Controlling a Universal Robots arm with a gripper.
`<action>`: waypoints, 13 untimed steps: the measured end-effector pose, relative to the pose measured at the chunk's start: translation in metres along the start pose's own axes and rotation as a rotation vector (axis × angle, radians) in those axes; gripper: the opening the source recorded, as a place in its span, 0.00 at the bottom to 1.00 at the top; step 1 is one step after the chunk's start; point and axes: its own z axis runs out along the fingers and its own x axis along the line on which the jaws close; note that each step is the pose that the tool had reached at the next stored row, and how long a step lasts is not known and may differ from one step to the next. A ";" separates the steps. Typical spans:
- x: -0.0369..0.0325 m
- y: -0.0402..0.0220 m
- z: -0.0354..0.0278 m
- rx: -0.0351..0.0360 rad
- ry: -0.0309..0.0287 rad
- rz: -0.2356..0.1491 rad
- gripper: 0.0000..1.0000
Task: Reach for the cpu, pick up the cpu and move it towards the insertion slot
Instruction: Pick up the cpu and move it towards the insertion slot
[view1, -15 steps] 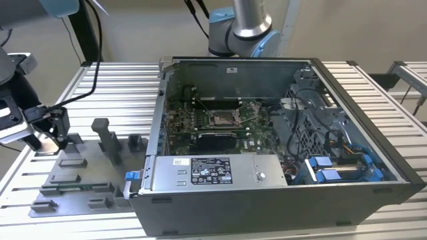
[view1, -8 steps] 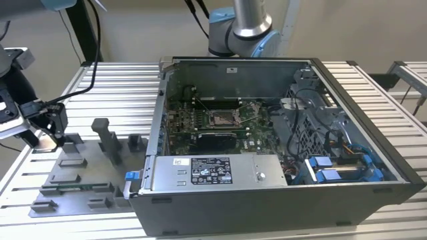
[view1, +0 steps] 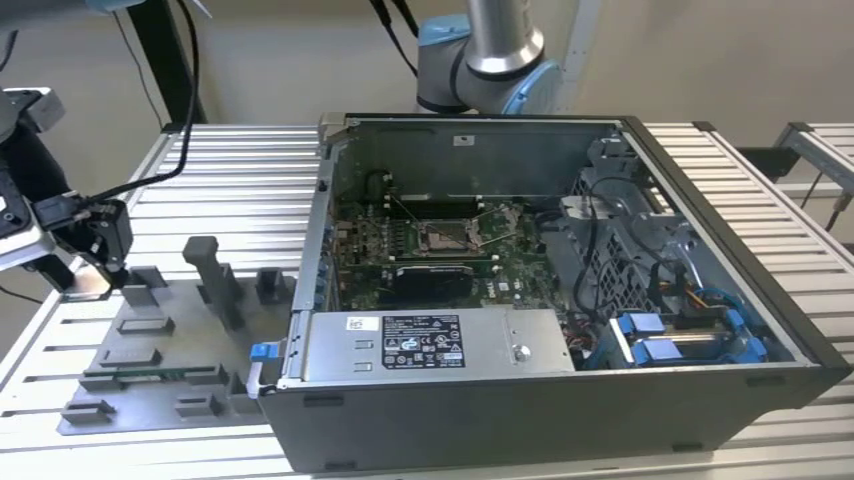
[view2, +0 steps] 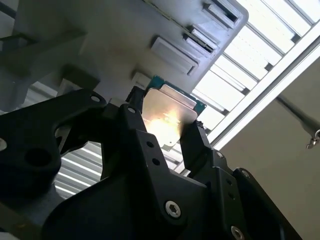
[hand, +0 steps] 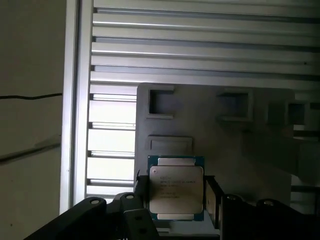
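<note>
Gripper (view1: 91, 272) at the exterior view's left, over the far corner of the grey fixture tray (view1: 160, 395) on the slatted desk (view1: 240, 180). Fingers (hand: 141, 192) closed narrow on the cpu (hand: 176, 187), one on each side edge, silver top facing the first wrist view. Whether the chip clears the tray: cannot tell. Insertion slot (view1: 445, 237) sits in the green board inside the open computer case (view1: 534, 400), well apart from the cpu.
</note>
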 end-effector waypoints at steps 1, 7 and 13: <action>0.0000 0.0001 -0.0019 0.0001 0.0001 0.000 0.00; -0.0002 0.0006 -0.0110 0.0001 0.0000 0.000 0.00; -0.0005 0.0012 -0.0216 0.0000 -0.0002 0.000 0.00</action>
